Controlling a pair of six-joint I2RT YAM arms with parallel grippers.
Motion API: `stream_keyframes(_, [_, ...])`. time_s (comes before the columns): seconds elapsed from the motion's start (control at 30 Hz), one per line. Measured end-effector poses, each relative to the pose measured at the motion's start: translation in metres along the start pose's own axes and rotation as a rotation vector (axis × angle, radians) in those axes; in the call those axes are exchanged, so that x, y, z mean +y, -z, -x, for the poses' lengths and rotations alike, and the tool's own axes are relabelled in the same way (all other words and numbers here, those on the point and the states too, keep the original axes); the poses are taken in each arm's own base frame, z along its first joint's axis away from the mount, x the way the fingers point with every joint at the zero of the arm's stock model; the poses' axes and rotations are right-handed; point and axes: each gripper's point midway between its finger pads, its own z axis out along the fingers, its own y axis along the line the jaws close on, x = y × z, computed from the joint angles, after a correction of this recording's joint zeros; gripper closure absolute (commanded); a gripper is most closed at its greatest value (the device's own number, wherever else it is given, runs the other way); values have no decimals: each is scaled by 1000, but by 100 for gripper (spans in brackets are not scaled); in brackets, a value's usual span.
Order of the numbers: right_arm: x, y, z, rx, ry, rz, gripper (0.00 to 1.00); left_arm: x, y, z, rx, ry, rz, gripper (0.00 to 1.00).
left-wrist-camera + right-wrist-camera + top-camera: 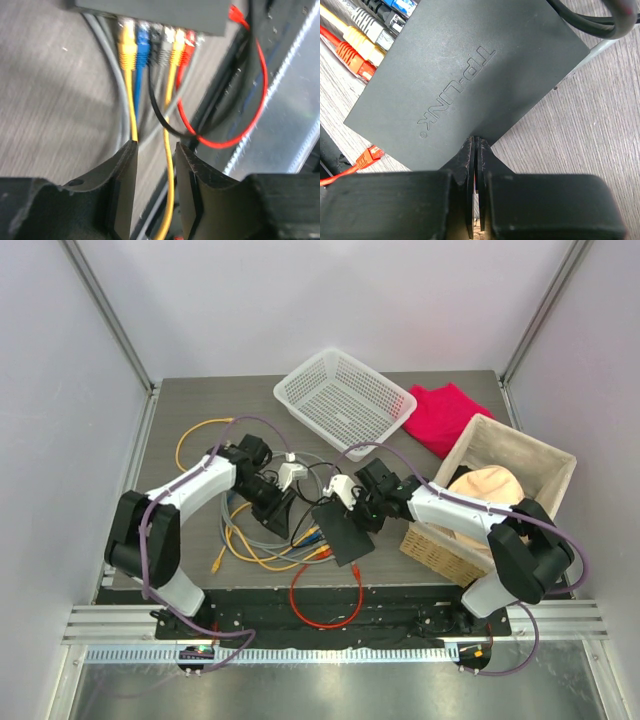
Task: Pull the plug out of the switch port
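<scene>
The switch [342,532] lies flat near the middle of the bench's [180,410] near edge, with its ports toward the left arm. It looks light and smooth-cased, so it would likely slide when a plug is tugged. The right gripper [475,143] has its jaws pressed fully together with nothing between them, and its tips rest at the switch's edge, apparently pinning it.

The left gripper [155,147] hangs short of the ports with its jaws partway apart, gripping nothing. 1 yellow cable [169,200] runs loosely between them.

The plugs look like stiff moulded boots on limp cords, probably latch-held, so the hold belongs on the boot right at the port, not on the cord.

Count:
- 1 switch
- 6 seated plugs: 2 yellow plugs [127,47], 1 blue plug [142,47], 1 black plug, 1 grey plug [160,49], 1 red plug [188,49]
- 1 loose red plug [367,156] beside the switch
</scene>
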Motion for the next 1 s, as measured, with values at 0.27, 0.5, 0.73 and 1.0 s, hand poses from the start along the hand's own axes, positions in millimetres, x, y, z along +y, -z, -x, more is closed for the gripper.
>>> stream_keyframes(0.27, [0,0,-1,-6,1,-3,99,18,-22,15,-56,166,58,64])
stream_keyframes(0.5, [-1,2,-4,-10,-4,-9,99,32,-46,27,-34,250,45,71])
stream_keyframes(0.73, [-4,3,-6,-7,-16,-14,99,30,-72,17,48,237,44,71])
stream_keyframes(1.0, [-5,4,-7,-9,-19,-18,99,33,-73,16,62,211,71,76])
